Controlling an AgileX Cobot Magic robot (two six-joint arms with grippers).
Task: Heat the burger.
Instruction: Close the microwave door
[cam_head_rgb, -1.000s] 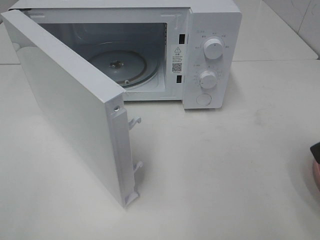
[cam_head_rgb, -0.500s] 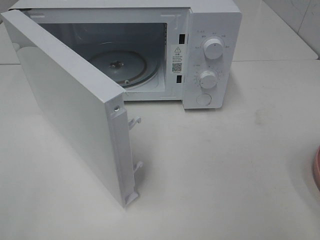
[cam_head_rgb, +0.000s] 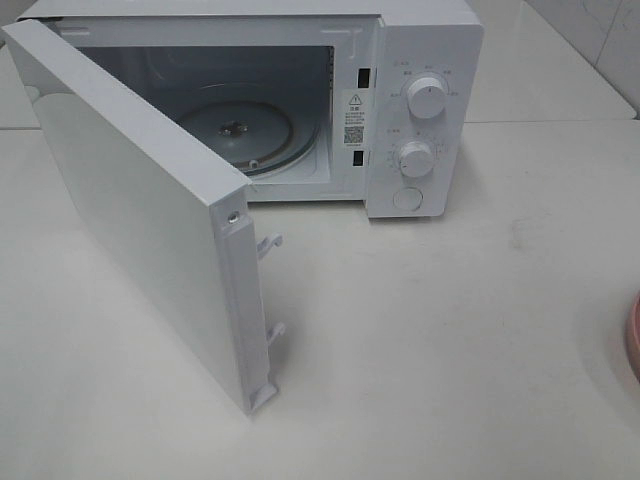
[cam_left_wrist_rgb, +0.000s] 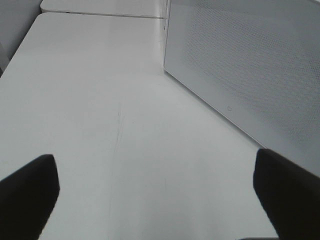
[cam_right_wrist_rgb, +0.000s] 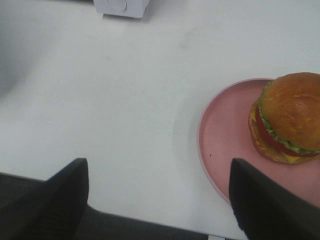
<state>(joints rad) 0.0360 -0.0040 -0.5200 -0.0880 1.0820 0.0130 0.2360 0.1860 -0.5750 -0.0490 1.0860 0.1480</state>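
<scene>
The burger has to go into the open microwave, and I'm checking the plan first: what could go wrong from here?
1. The burger sits off-centre, near the pink plate's rim; lifting the plate might tip it.
2. The microwave door swings far out over the table, so a carried load could clip it.
3. The burger is tall and layered; squeezing it directly may shift the layers.

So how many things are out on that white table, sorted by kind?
Microwave, door open, nothing on its turntable: 1
Burger: 1
Pink plate under the burger: 1
Total: 3
</scene>
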